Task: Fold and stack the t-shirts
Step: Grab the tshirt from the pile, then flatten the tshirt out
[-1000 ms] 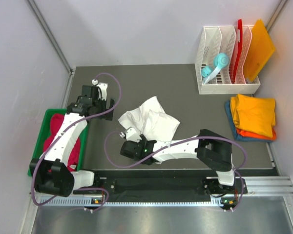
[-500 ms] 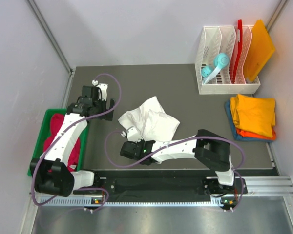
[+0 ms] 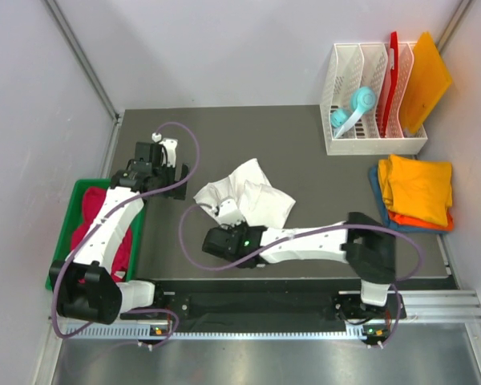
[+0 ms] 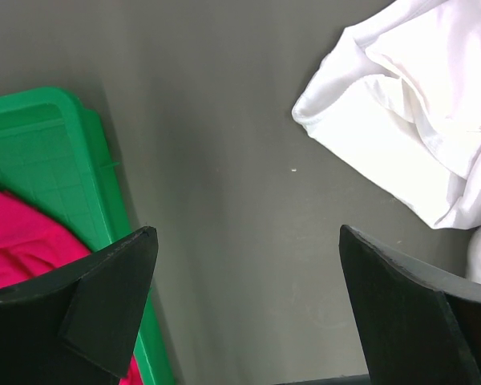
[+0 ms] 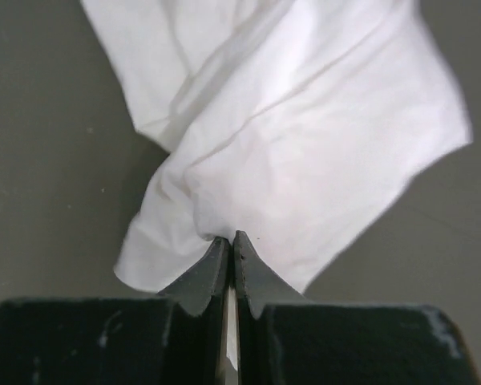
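The left arm is reaching forward, elbow raised, and its hand [image 4: 246, 234] is hanging with both fingers [image 4: 104, 297] spread wide apart. The right arm is stretching low across to its own left. Its hand [image 5: 229, 237] is pinching tight, fingertips pressed together on a fold of the white t-shirt [image 5: 305, 144] just ahead.

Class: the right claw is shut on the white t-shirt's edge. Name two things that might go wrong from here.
The right claw pinches only a small fold of the crumpled white t-shirt; it may slip out when pulled.
The left claw is open, off the cloth, so one-sided pulling may drag the heap, not spread it.
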Robot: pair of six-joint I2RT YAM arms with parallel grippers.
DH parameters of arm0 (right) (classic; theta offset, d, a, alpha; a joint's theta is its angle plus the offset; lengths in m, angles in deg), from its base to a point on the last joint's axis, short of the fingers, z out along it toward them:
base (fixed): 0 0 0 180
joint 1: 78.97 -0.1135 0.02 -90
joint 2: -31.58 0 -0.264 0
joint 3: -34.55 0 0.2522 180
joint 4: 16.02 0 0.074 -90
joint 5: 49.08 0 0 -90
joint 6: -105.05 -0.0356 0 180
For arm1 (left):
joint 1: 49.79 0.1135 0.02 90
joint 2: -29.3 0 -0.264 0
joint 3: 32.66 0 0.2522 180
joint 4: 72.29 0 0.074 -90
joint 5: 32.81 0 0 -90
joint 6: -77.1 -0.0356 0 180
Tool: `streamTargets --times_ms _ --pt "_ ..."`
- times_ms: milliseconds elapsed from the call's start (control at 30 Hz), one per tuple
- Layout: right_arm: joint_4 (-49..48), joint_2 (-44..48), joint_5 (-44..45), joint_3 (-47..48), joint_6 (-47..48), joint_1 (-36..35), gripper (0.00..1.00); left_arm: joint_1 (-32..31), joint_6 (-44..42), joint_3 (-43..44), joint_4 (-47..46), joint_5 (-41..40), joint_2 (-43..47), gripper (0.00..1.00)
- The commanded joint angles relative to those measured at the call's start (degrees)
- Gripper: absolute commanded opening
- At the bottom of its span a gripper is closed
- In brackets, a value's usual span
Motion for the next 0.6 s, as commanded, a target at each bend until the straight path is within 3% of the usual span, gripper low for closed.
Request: streamTargets --times_ms 0,167,300,567 --pt "6.7 20.9 15.0 2.2 -3.8 2.7 0.0 0.4 0.6 -0.3 -2.9 2.6 0.3 0.99" --pt "12.9 34.3 24.0 3.0 -3.9 6.8 0.0 0.3 0.4 1.4 -2.8 5.9 -3.0 0.99" --pt "15.5 43.2 22.3 -1.3 -4.0 12.4 0.0 0.1 0.5 2.4 -3.4 7.8 -6.6 0.99" --pt "24.8 41.7 18.0 -7.6 -19.0 11.3 0.0 -3.9 0.4 5.6 -6.3 7.5 -16.3 0.99"
